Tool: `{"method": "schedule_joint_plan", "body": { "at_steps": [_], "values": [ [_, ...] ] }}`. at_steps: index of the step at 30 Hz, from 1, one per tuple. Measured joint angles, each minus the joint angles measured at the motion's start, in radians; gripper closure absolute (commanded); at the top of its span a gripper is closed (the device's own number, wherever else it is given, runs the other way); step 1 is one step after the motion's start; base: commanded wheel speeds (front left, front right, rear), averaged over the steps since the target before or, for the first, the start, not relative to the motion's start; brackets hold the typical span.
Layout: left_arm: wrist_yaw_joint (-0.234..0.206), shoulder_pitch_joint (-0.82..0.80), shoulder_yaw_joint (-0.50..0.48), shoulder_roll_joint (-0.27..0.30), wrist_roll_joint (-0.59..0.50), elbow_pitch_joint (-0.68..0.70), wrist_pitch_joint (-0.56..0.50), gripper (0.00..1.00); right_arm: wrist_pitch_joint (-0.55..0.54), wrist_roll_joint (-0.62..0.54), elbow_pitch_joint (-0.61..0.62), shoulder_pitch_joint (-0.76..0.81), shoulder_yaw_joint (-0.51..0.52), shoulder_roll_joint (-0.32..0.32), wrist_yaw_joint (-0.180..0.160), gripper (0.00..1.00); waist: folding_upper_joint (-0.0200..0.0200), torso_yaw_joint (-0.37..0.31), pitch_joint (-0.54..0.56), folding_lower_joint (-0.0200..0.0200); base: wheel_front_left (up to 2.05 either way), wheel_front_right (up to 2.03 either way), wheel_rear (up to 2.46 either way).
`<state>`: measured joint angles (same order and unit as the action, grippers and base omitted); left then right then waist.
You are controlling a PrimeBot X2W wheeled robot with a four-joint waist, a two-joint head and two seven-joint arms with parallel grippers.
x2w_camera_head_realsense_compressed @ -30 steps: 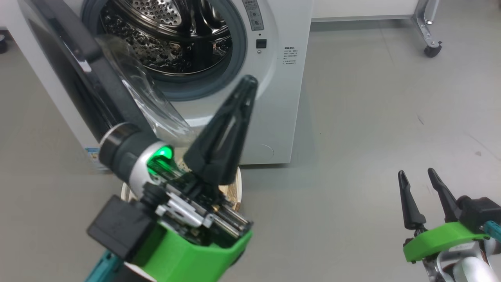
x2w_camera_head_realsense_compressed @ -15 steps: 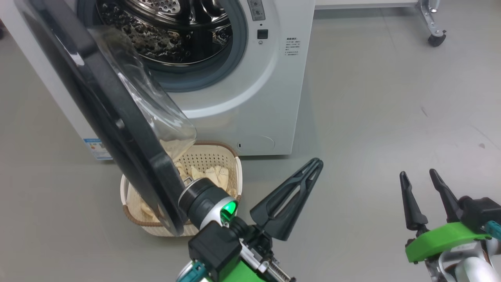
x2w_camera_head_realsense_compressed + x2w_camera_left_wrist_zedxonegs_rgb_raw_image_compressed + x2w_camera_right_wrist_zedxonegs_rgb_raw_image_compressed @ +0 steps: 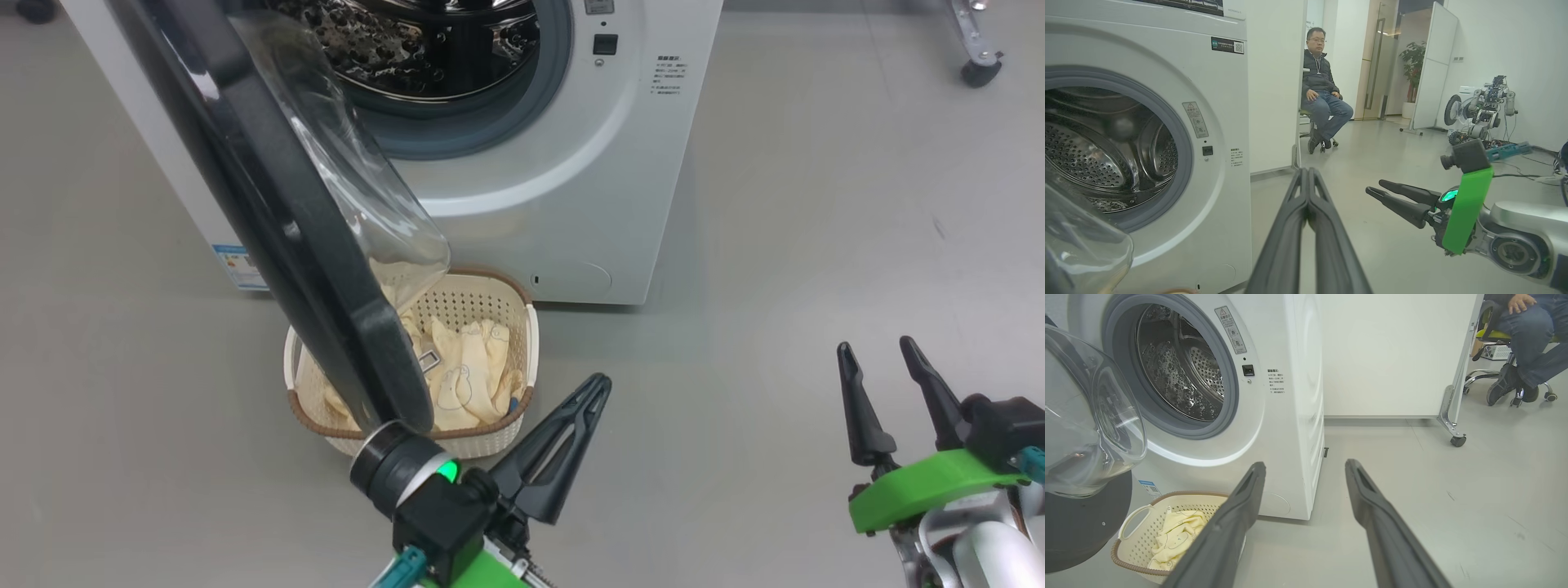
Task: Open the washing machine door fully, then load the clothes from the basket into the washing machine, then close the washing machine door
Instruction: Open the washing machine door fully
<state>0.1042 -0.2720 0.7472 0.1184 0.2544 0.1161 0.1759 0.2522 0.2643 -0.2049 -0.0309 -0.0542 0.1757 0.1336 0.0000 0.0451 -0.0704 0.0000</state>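
Note:
The white washing machine [image 3: 588,180] stands with its steel drum [image 3: 424,41] exposed. The washing machine door [image 3: 269,212] hangs swung out to the left, and its clear glass bowl [image 3: 367,188] reaches over the basket. On the floor before the machine sits the cream basket [image 3: 473,445], holding pale yellow clothes [image 3: 469,367]. My left gripper [image 3: 600,384] is shut and empty, raised in front of the machine, touching nothing. My right gripper [image 3: 873,345] is open and empty at the lower right. The right wrist view shows the basket [image 3: 1118,555] and clothes [image 3: 1175,535] left of my right gripper [image 3: 1305,463].
A person [image 3: 1323,90] sits on a wheeled chair beyond a white partition, whose caster [image 3: 1457,441] stands right of the machine. Another robot [image 3: 1486,110] is parked by the far wall. Bare grey floor [image 3: 775,286] spreads to the right of the machine.
My left gripper has dropped from in front of the drum opening to a lower height in front of the machine, staying shut. The head camera has shifted. The right gripper has held still.

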Motion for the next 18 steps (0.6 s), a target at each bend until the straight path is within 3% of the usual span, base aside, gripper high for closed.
{"method": "schedule_joint_plan", "body": {
  "at_steps": [18],
  "values": [
    [-0.074, -0.010, -0.118, 0.019, 0.023, -0.203, 0.044, 1.00, 0.000, 0.017, -0.013, -0.035, -0.016, 0.011, 0.000, 0.00, 0.0000, 0.013, -0.044, 0.0000, 0.00, 0.00, 0.00]
  ]
}}
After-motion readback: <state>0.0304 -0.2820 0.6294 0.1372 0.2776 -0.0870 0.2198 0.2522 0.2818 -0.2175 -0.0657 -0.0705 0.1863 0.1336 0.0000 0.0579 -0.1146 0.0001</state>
